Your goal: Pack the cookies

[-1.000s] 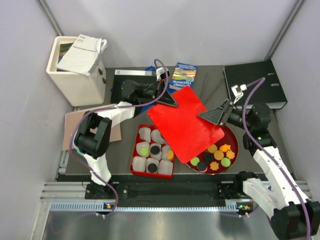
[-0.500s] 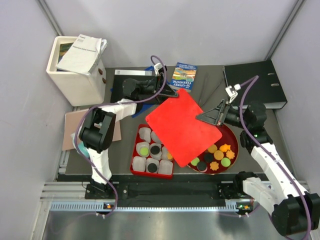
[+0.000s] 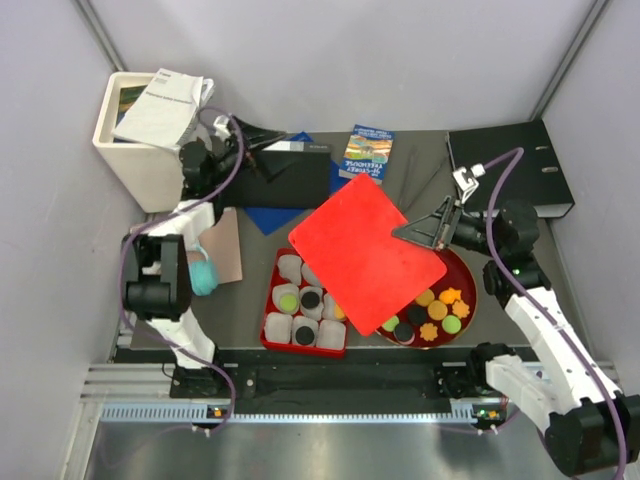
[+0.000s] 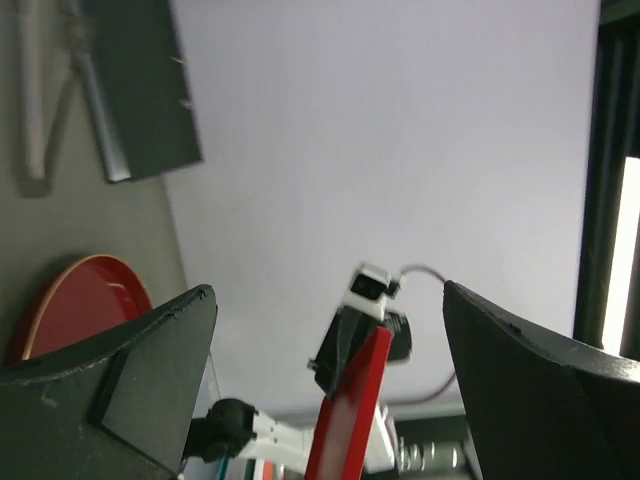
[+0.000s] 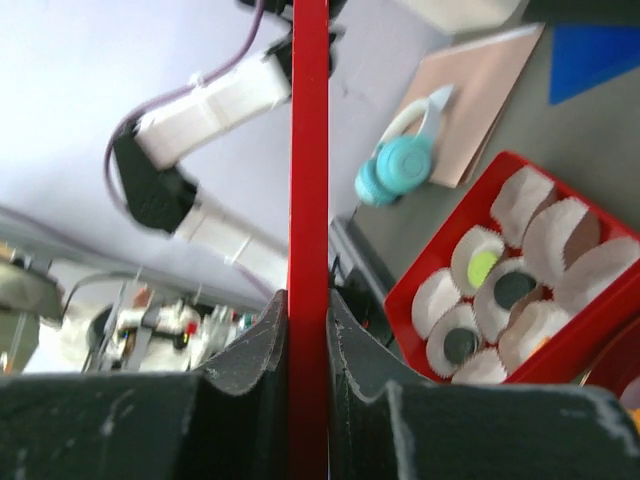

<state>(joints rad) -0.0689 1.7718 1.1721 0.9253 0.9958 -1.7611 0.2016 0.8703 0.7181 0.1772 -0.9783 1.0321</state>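
Progress:
- tray [image 3: 266, 322] at near edge, about centre, filled with paper cups [image 3: 290, 267]
- four cups visibly hold cookies [image 3: 288, 299]: green, two black, orange; other cups look empty or sit hidden under lid
- lid [image 3: 365, 250] tilted in air over tray's right side and plate's left side
- plate [image 3: 472, 285] at near edge, right of centre, with several loose cookies on it; most packing likely left, lid not yet on

Hands:
- left hand [image 4: 327, 295] by far left corner, fingers spread wide, holding nothing
- right hand [image 5: 308, 305] clamped tight on lid's edge
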